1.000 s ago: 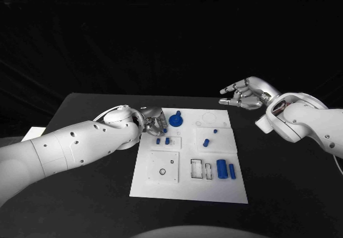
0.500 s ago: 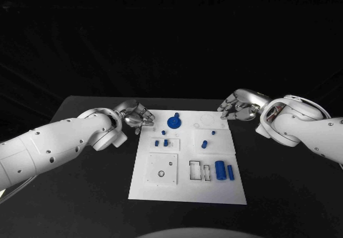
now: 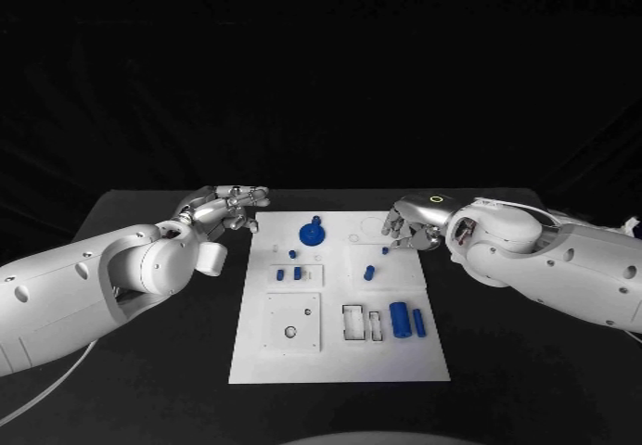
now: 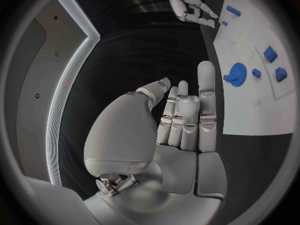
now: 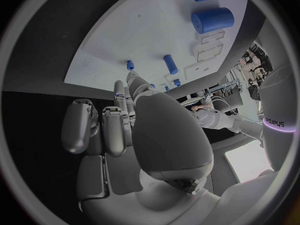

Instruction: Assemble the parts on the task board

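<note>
The white task board (image 3: pixel 335 357) lies in the middle of the black table. On it are a blue gear (image 3: pixel 312 232), several small blue pegs such as one (image 3: pixel 369 273) mid-board, and a thick blue cylinder (image 3: pixel 400 319) next to a slimmer one (image 3: pixel 418 322). My left hand (image 3: pixel 227 206) hovers just off the board's far left corner, fingers loosely apart, holding nothing. My right hand (image 3: pixel 408 222) hangs over the board's far right corner, also empty. The left wrist view has my left hand (image 4: pixel 181 125) with the gear (image 4: pixel 237 75) beyond it. The right wrist view looks past my right hand (image 5: pixel 125 125) to the thick cylinder (image 5: pixel 212 20).
Near the board's front stand a square plate with a hole (image 3: pixel 294 323) and slotted rectangular recesses (image 3: pixel 361 323). Black table (image 3: pixel 535 371) runs bare on both sides of the board. A round outline (image 3: pixel 368 222) marks the board close to my right hand.
My left hand has drawn back from beside the gear to outside the board's far left corner. My right hand has come down and inward to the board's far right corner.
</note>
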Robot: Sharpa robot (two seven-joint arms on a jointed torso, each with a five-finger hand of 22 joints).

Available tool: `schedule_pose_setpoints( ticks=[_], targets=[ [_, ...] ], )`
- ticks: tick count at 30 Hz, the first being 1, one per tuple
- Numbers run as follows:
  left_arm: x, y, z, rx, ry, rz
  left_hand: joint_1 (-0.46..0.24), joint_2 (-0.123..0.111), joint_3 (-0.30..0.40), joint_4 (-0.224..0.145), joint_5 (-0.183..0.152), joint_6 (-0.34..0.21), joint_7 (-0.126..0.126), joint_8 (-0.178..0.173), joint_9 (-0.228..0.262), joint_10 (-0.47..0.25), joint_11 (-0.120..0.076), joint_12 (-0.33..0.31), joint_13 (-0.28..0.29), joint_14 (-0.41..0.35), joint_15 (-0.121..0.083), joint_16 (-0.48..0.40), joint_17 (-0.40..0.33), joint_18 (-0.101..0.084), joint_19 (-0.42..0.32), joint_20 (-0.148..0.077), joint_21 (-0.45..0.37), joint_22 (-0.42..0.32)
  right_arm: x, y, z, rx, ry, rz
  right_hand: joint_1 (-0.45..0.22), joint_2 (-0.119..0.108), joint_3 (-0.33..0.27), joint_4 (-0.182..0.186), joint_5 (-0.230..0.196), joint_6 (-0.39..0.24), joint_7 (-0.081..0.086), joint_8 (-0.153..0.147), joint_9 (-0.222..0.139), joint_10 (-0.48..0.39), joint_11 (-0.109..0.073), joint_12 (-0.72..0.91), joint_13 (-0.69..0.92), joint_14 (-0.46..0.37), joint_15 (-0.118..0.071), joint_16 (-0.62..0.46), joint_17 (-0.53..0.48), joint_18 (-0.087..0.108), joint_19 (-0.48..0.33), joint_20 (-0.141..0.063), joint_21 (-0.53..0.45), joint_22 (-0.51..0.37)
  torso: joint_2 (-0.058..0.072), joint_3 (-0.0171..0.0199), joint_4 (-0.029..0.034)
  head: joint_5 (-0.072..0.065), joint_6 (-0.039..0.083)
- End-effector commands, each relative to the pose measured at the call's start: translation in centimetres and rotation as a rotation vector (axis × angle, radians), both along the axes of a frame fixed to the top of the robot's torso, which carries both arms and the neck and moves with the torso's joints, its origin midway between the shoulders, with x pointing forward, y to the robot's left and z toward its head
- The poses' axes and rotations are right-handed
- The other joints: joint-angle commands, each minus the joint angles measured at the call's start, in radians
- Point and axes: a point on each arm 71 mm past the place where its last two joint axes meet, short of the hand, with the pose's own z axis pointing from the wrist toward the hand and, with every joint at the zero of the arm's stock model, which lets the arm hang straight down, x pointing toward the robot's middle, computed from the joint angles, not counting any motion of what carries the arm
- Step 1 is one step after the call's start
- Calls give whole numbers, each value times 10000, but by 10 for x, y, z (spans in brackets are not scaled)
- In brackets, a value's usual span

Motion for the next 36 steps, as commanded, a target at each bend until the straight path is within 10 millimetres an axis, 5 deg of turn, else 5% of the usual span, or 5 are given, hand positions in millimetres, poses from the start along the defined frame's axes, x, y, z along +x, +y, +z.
schedule_pose_setpoints(
  ticks=[1,21,36],
  targets=[
    [-2,-1,5,-1482,17,333,-95,-26,-94,-5,-30,62,13,43,9,68,7,45,15,-93,10,-56,-40,115,-51,-20,-48,-19,0,3,-5,-1071,-194,51,-16,-125,172,4,-49,-34,-18,-57,-12,-59,25,-44,-161,529,30,-56,-27,52,33,57,-52,-19,6,2,-15,-40,-12],
    [-7,0,7,-1632,23,270,-70,-10,-185,-43,-17,44,13,55,-3,5,5,131,31,-203,6,-145,-252,110,-73,-29,-115,-68,0,15,-24,-1290,218,317,-184,-194,777,-51,-117,8,-52,-31,6,-11,1,-2,-634,531,-8,-86,-71,55,36,25,-86,-48,11,15,-8,23,-117],
    [-8,2,5,-1471,279,344,84,65,-182,-159,7,-10,27,52,-20,-100,12,221,40,-291,5,-207,-416,108,-81,-37,-178,-118,0,18,-32,-1750,842,316,-454,52,1818,-276,-500,456,-186,44,82,430,-133,23,-1003,549,-174,-48,-30,53,76,-101,-69,3,21,16,-8,32,-193]
  ],
)
